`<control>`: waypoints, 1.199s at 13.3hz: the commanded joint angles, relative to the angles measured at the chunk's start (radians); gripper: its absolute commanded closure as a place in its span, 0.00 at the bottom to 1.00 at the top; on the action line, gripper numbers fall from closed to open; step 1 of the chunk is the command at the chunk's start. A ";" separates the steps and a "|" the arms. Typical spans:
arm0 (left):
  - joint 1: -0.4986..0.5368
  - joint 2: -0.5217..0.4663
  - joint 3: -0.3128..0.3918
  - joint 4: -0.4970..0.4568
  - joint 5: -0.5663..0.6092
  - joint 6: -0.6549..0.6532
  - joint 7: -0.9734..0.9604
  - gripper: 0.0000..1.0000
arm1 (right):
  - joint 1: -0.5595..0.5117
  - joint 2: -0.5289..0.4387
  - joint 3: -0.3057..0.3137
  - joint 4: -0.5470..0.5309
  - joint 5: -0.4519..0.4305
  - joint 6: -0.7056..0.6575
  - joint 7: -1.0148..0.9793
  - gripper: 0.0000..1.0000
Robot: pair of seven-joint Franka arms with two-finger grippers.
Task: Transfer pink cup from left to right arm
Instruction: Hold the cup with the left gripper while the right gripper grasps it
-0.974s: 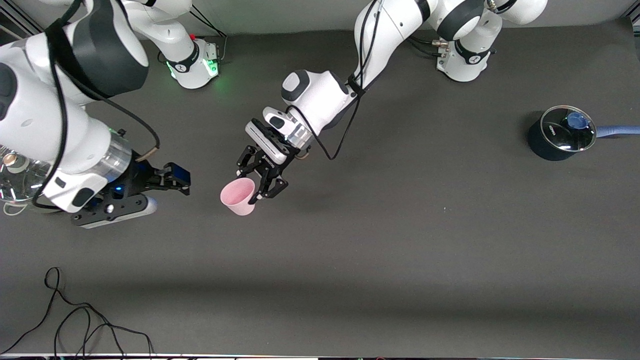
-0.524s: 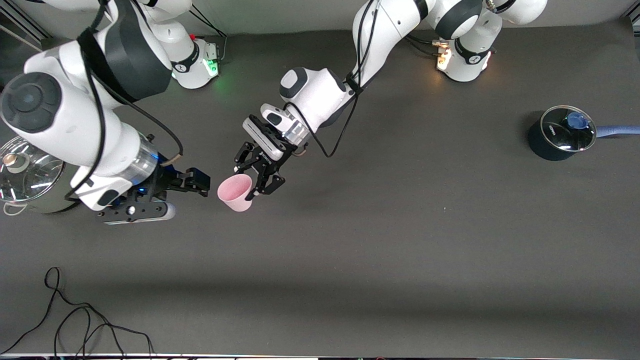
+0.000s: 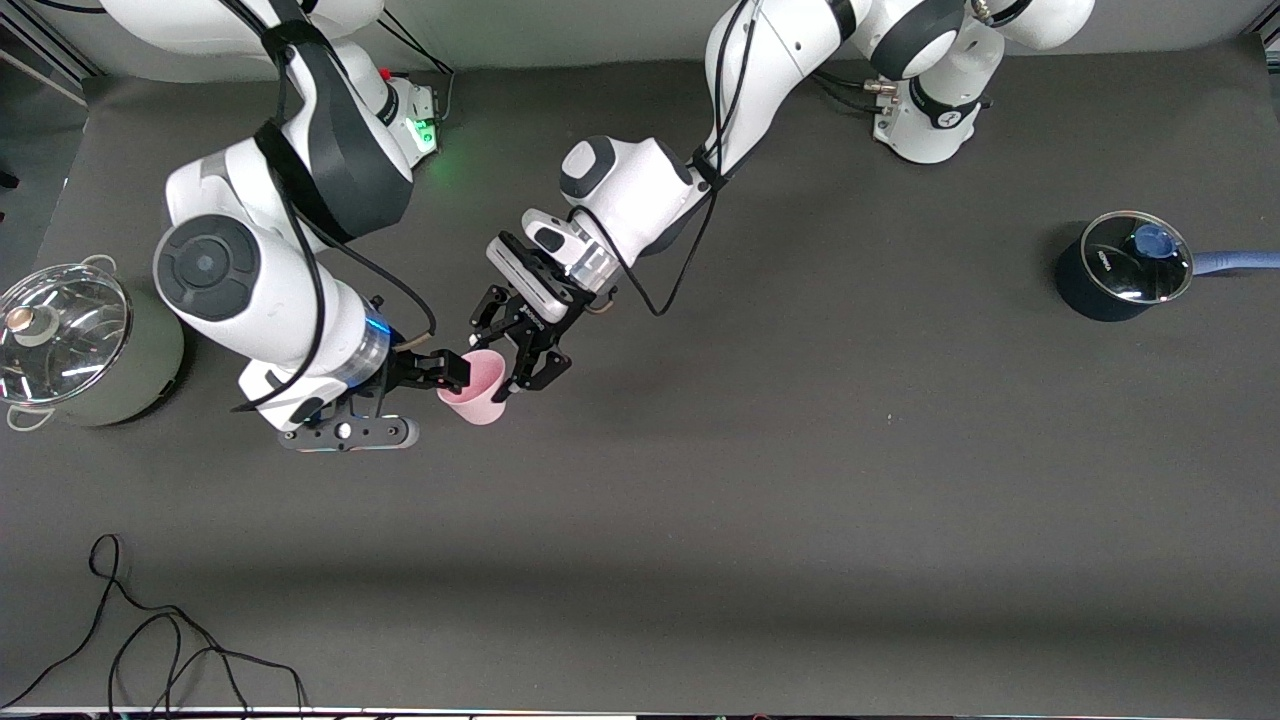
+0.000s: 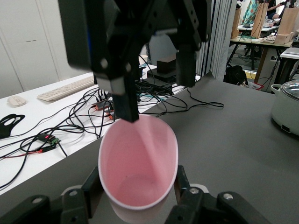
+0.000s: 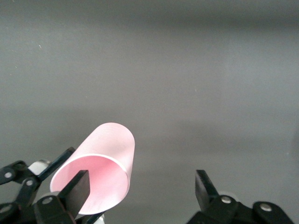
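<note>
I held the pink cup (image 3: pixel 475 393) in the air over the middle of the desk (image 3: pixel 800 480), my left gripper (image 3: pixel 520 375) clenched on its lower body, with the open mouth tilted toward the right arm's end of the desk. My right gripper (image 3: pixel 452 372) had its fingers spread wide, one finger (image 5: pixel 77 191) at the cup's rim and the other finger (image 5: pixel 204 187) well clear of it, so it was not grasping the cup. In my left wrist view the cup's pale pink inside (image 4: pixel 138 164) faced the camera, with the right gripper's dark fingers (image 4: pixel 126 95) just above the rim. A grey lidded pot (image 3: pixel 75 345) stood at the right arm's end of the desk and a dark blue saucepan (image 3: pixel 1120 268) at the left arm's end.
</note>
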 commanded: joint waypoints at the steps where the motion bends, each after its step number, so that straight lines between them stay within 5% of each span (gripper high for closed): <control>1: -0.016 -0.007 0.019 -0.004 -0.007 0.006 -0.017 1.00 | 0.012 -0.024 -0.006 -0.054 -0.012 0.028 0.023 0.00; 8: -0.016 -0.005 0.019 -0.004 -0.007 0.006 -0.017 1.00 | 0.010 -0.015 -0.006 -0.101 -0.012 0.058 0.013 0.00; 9: -0.016 -0.005 0.019 -0.003 -0.007 0.006 -0.015 1.00 | 0.010 -0.013 -0.006 -0.101 -0.012 0.058 0.011 0.10; 11: -0.016 -0.007 0.019 -0.003 -0.007 0.006 -0.015 1.00 | 0.010 -0.013 -0.006 -0.101 -0.011 0.057 0.011 0.63; 12: -0.016 -0.005 0.019 -0.003 -0.007 0.006 -0.017 1.00 | 0.010 -0.013 -0.006 -0.099 -0.011 0.057 0.011 0.75; 14: -0.016 -0.005 0.019 -0.003 -0.007 0.006 -0.015 1.00 | 0.010 -0.018 -0.006 -0.099 -0.006 0.055 0.011 1.00; 16: -0.016 -0.005 0.019 -0.003 -0.007 0.004 -0.015 1.00 | 0.010 -0.024 -0.005 -0.097 -0.003 0.055 0.010 1.00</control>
